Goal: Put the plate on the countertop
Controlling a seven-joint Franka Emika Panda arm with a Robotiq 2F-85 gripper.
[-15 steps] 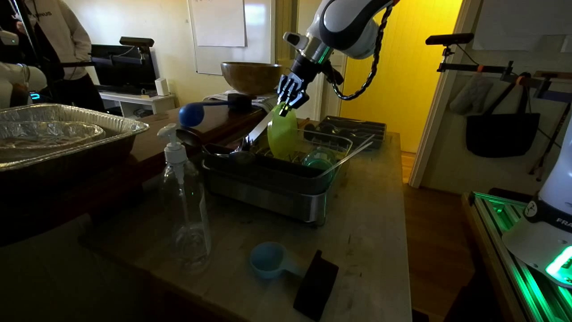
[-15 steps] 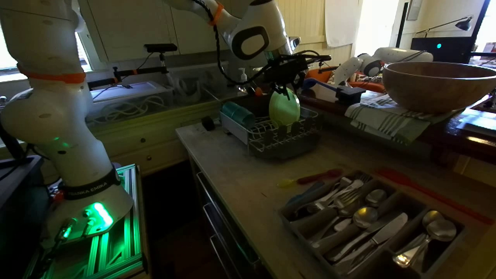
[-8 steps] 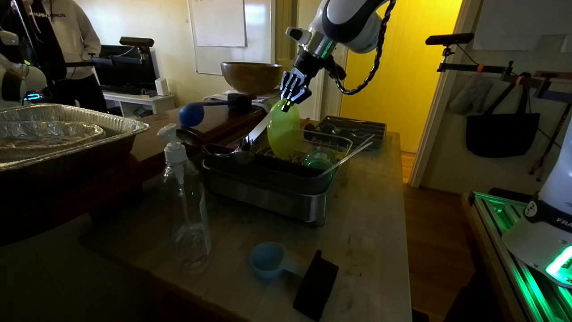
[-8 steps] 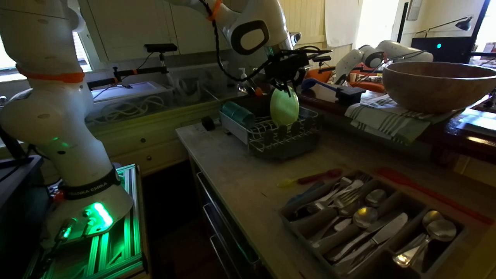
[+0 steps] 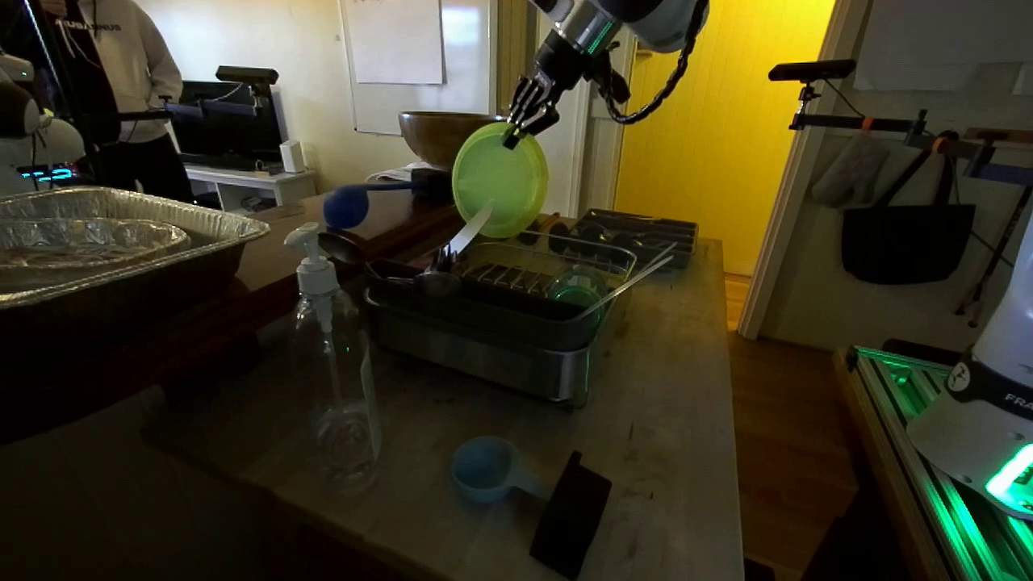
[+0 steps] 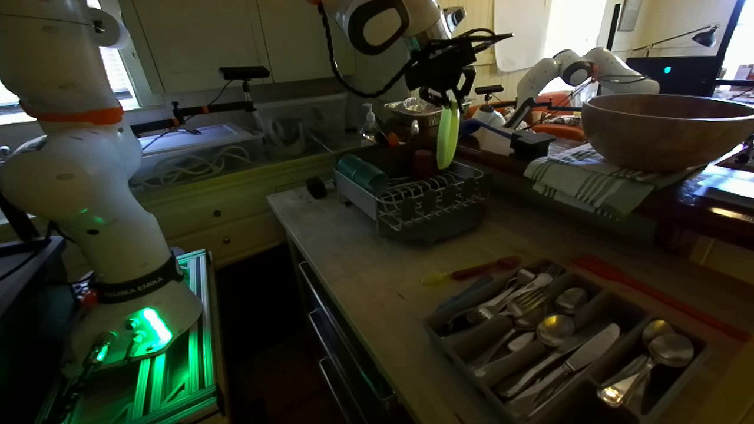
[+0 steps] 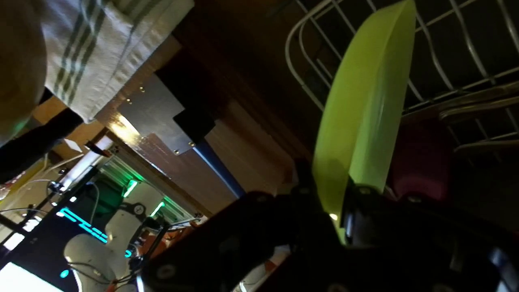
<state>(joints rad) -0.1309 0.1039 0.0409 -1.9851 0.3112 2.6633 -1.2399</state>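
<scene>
The round lime-green plate point(image 5: 500, 181) hangs tilted from my gripper point(image 5: 514, 139), above the far part of the grey dish rack point(image 5: 484, 367). It also shows nearly edge-on in an exterior view point(image 6: 447, 138) and in the wrist view point(image 7: 365, 93). My gripper point(image 7: 330, 184) is shut on the plate's rim, one finger on each side. The plate's lower edge is close to the rack point(image 6: 424, 194); I cannot tell whether it clears the rack fully. The pale countertop point(image 6: 365, 282) lies around the rack and shows in both exterior views point(image 5: 662, 452).
A cutlery tray point(image 6: 462, 365) and red utensils point(image 6: 486, 269) lie on the countertop. The rack holds a green glass point(image 6: 360, 174), a red cup point(image 6: 423, 162) and upright cutlery point(image 5: 440, 274). A pump bottle point(image 5: 335, 403) and blue cup point(image 5: 484, 470) stand nearby. A wooden bowl point(image 6: 665, 135) is beyond.
My gripper has risen with the plate, lifting it up from between the rack's wires. The plate has turned, now showing its face in an exterior view where it was narrower before.
</scene>
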